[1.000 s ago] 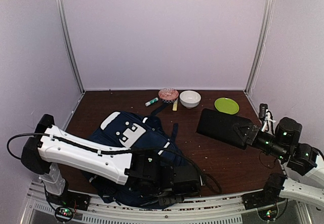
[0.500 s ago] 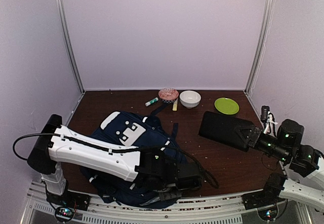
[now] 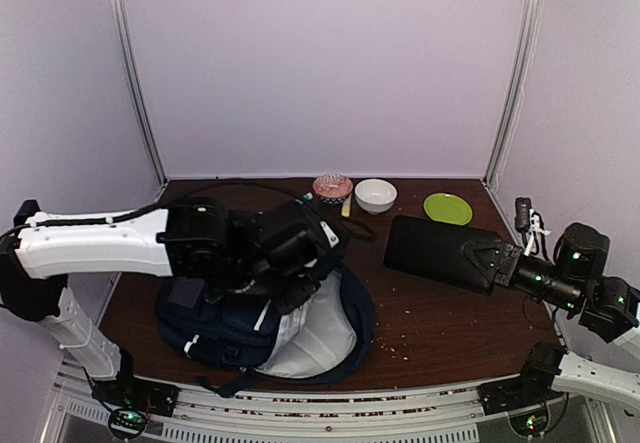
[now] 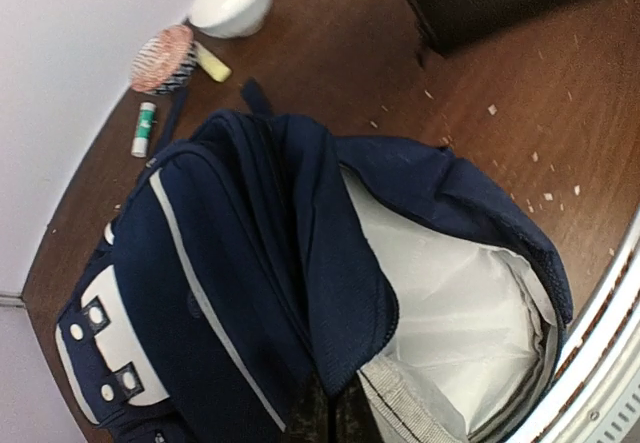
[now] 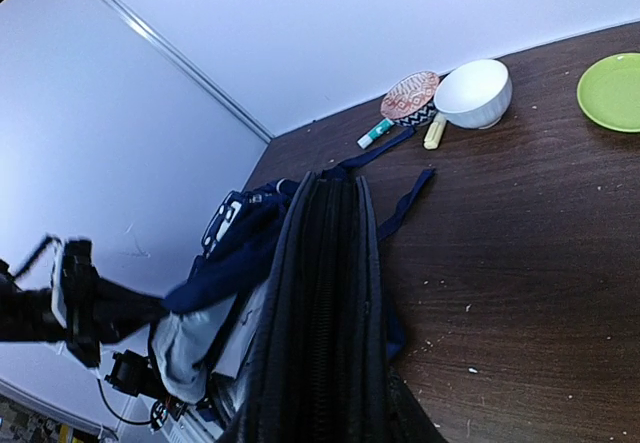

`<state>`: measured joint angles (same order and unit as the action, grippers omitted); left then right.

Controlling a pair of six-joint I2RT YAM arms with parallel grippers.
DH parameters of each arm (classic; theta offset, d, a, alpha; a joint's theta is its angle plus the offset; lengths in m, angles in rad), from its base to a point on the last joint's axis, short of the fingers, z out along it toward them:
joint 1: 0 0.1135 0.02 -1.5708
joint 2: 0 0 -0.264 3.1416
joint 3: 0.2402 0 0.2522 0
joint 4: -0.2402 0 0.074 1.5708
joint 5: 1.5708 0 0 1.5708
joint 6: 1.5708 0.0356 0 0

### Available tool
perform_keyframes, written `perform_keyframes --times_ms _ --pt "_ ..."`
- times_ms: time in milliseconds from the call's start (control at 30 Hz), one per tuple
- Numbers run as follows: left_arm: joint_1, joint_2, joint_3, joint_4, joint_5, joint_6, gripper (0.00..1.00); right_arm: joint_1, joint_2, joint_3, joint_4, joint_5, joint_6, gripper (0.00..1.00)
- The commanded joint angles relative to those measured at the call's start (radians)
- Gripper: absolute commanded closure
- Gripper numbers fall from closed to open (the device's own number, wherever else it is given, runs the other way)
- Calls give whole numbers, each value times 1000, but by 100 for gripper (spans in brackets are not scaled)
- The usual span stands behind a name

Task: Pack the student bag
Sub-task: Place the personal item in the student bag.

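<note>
Navy student bag (image 3: pixel 230 328), near-left on the bench (image 3: pixel 430 323), long axis far-left to near-right, grey mouth gaping near-right. My left pincer (image 4: pixel 325 413) clamps its raised rim; my right pincer (image 3: pixel 490 263) holds a black case (image 3: pixel 435 251) right of it, apart. White bowl (image 3: pixel 375 195), green plate (image 3: pixel 448 209) beyond.

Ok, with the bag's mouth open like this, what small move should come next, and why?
Probably the right gripper should start carrying its black zippered case leftward toward the student bag. The left gripper is shut on the bag's upper rim, holding the mouth open so the pale lining shows, and the case is held just right of that opening.
</note>
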<state>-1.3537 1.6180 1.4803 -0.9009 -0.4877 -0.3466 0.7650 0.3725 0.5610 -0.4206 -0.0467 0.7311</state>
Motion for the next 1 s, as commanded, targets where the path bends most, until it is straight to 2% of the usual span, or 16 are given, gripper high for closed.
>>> perform_keyframes --times_ms 0,233,500,633,967 --pt "71 -169 -41 98 -118 -58 100 2 42 61 135 -146 11 82" --pt "108 -333 -142 246 -200 -52 100 76 158 -16 391 -198 143 83" --pt "108 -410 -220 391 -199 -19 100 170 365 -2 687 -213 255 83" --pt "108 -401 -208 416 -198 -13 100 189 433 4 775 -220 303 84" --pt "108 -403 -198 537 -181 29 100 199 511 -34 875 -164 439 84"
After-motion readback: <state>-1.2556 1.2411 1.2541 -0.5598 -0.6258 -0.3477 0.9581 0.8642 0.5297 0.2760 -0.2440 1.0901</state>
